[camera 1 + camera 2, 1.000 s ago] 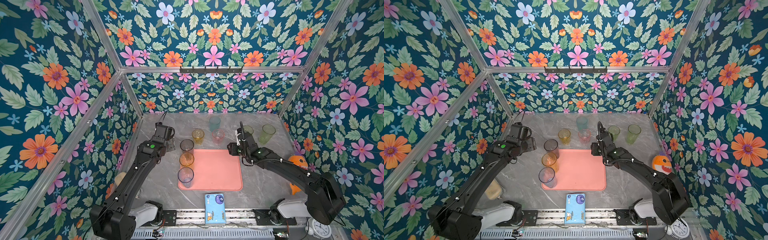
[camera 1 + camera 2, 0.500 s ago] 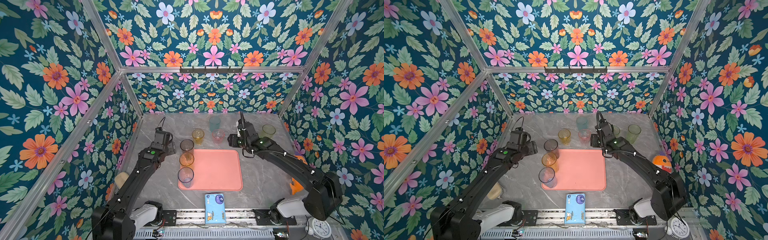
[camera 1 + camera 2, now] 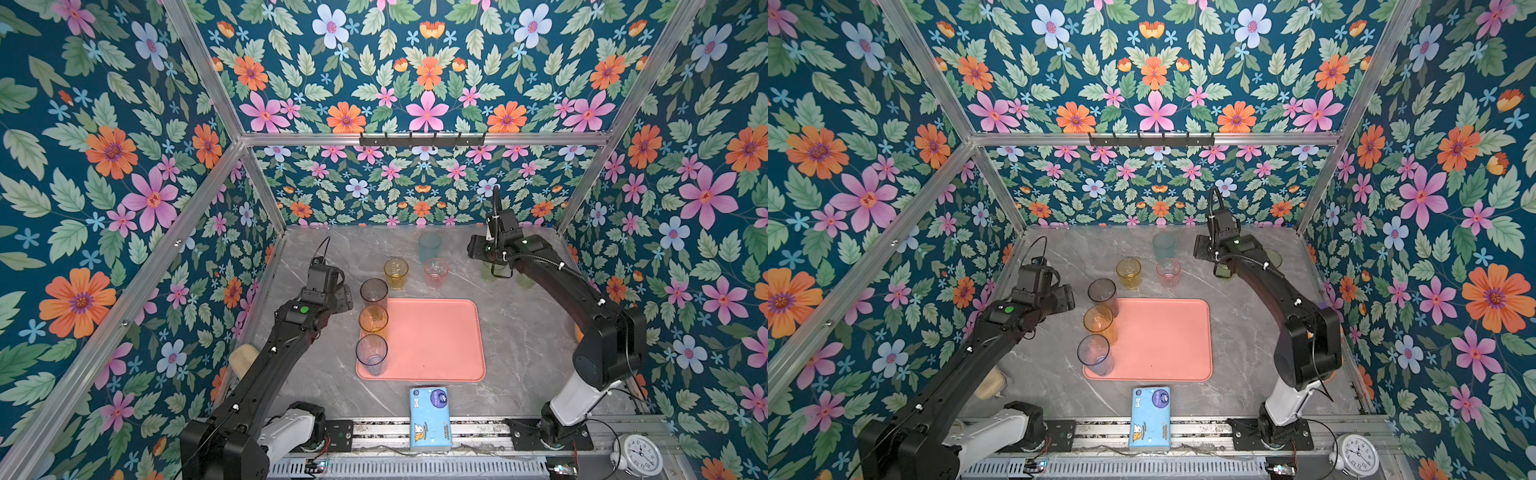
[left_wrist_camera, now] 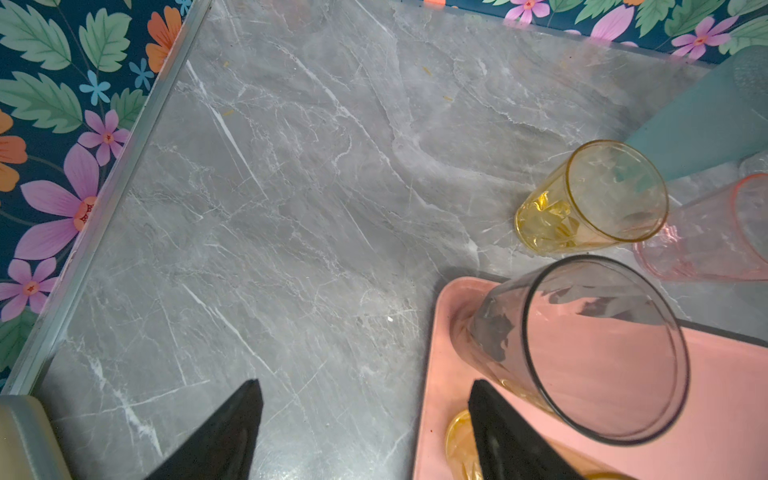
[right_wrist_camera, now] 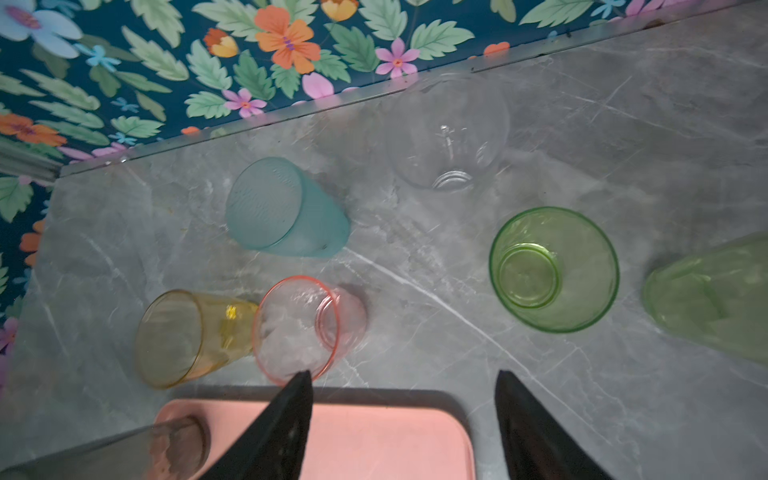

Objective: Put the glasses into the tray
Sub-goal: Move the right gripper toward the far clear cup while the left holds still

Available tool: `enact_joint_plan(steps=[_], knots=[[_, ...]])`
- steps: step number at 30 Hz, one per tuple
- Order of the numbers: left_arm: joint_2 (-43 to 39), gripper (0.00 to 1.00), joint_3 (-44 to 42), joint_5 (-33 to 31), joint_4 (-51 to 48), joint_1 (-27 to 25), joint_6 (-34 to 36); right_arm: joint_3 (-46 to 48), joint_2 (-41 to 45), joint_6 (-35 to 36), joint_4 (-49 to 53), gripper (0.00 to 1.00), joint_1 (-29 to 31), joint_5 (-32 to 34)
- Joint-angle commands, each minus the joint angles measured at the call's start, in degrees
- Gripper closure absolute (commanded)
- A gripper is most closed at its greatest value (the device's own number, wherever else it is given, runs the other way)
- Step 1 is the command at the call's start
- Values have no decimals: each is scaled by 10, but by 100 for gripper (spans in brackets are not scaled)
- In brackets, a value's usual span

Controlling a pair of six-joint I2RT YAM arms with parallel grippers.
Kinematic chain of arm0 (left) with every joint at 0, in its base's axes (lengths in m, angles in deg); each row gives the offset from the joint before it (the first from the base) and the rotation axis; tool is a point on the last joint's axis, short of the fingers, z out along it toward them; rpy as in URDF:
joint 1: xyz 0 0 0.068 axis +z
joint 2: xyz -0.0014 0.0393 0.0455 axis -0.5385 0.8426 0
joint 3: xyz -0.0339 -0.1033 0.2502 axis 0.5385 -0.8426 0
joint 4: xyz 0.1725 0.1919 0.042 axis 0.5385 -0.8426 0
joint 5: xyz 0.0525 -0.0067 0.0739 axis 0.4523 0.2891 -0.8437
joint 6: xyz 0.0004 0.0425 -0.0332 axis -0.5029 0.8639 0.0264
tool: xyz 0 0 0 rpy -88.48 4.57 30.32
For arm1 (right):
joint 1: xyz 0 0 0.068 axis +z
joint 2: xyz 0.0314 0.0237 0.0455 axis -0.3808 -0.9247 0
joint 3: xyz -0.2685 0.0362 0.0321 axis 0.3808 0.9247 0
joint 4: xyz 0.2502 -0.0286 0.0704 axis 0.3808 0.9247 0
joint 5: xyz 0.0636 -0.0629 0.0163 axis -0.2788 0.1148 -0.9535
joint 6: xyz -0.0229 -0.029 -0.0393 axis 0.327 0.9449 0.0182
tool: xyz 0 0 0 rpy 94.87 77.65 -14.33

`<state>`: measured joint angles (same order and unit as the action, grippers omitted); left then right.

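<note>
Grey marble counter point(image 3: 519, 328) is enclosed by floral walls. The tray point(image 3: 436, 336) — salmon pink, low rim — is laid flat near the counter's middle.

The left tool point(image 4: 365, 386) is held above the counter just off the tray's far left corner. Its fingers are spread and nothing is caught between them. The right tool point(image 5: 404, 374) is held over the counter past the tray's far edge, fingers likewise spread and empty. In the right wrist view the pink tumbler's rim is seen just beside one fingertip; contact cannot be told.

A blue tissue pack point(image 3: 430, 417) is laid at the counter's near edge, in front of the tray.

Three tall glasses are stood upright in a row along the tray's left side:
- smoky grey tumbler point(image 3: 373, 293) at the far corner
- amber tumbler point(image 3: 373, 320) in the middle
- blue-grey tumbler point(image 3: 371, 353) at the near corner

Six more are stood on the counter behind the tray, none inside it. The teal tumbler point(image 3: 429, 246) is set far back. The yellow tumbler point(image 3: 395, 272) and pink tumbler point(image 3: 435, 272) are set side by side nearer the tray. The tall green tumbler point(image 5: 715, 295), short green tumbler point(image 5: 552, 270) and clear tumbler point(image 5: 449, 133) are grouped on the right — largely hidden under the right arm in both top views.
</note>
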<state>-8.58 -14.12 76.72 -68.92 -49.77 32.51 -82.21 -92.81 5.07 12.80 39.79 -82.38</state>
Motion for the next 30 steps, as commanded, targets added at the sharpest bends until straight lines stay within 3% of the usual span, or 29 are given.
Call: enact_joint_plan(steps=[1, 14, 24, 30], knots=[[0, 19, 4, 5, 5, 1, 9, -47, -30, 8, 34, 28, -22, -11], [-6, 19, -3, 8, 7, 1, 14, -254, -185, -21, 122, 28, -86, -70], [-9, 19, -7, 10, 10, 2, 19, -427, -304, -14, 210, 28, -92, -42], [-16, 19, -10, 13, 16, 2, 22, -484, -351, -13, 224, 31, -93, -42]])
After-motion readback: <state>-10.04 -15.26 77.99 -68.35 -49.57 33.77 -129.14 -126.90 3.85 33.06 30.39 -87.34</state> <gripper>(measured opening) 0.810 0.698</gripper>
